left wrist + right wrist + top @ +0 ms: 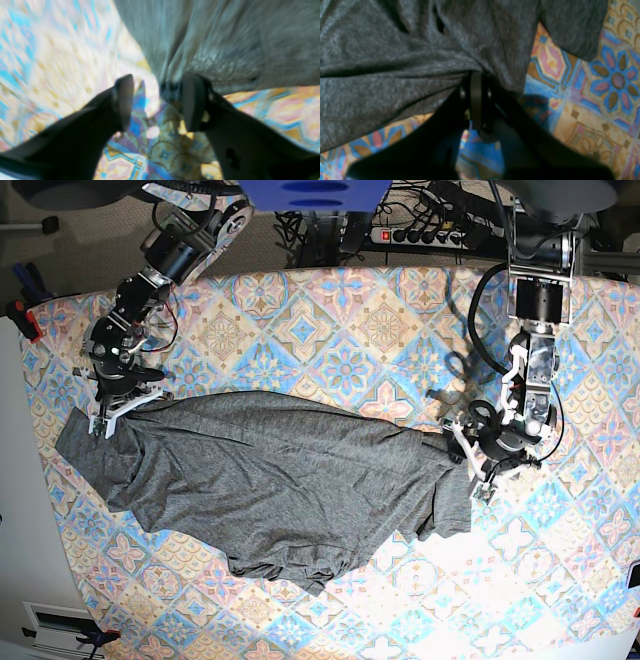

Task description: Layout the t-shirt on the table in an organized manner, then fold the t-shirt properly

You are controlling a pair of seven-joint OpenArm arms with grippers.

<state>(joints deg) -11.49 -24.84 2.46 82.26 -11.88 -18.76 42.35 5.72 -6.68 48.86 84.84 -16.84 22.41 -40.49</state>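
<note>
Shirt (270, 480): spread, rumpled, on bench (380, 320).
Left gripper (156, 102): jaws apart at shirt's edge, gripping nothing.
Right gripper (476, 100): clamped on shirt.

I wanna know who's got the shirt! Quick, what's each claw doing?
Left claw: open, holding nothing; the t-shirt edge sits right by one finger.
Right claw: shut on the t-shirt.

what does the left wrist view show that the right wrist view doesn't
Only the left wrist view: the left gripper, jaws spread, with a bunched tip of the t-shirt between them against one pad.

Only the right wrist view: the right gripper shut on a gathered fold of the shirt.

Both: grey knit fabric lying on the table with its patterned cloth, seen close and blurred.
</note>
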